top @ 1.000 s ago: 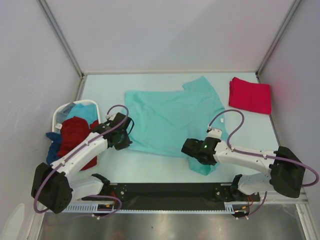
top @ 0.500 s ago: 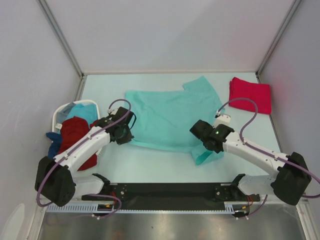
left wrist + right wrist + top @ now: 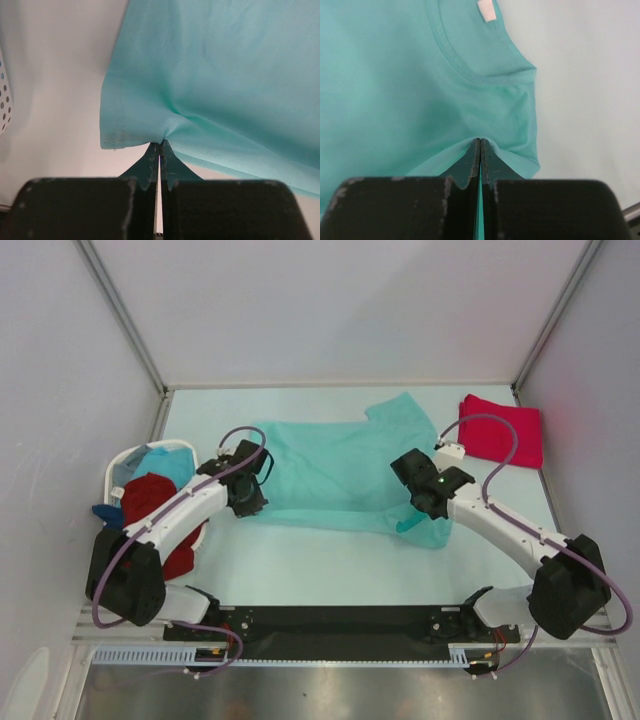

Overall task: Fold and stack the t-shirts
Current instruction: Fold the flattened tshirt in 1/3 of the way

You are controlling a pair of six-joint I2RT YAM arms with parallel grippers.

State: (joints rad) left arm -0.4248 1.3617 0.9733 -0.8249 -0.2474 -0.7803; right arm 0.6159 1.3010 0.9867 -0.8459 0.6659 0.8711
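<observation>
Now left claw (image 3: 160,145), right claw (image 3: 480,141) clamp one teal t-shirt (image 3: 340,470); one folded pink-red t-shirt (image 3: 500,430)

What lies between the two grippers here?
Only the teal shirt: the top view shows it spanning from the left gripper to the right gripper, each shut on its near edge.

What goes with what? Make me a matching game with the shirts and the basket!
Things:
1. teal shirt
2. pink-red shirt
3. dark red shirt
4. basket

Matches:
A. folded, far right
B. white, at the left side
C. spread out in the middle
D. heaped in the basket, spilling over its edge

Pairs: 1-C, 2-A, 3-D, 4-B
</observation>
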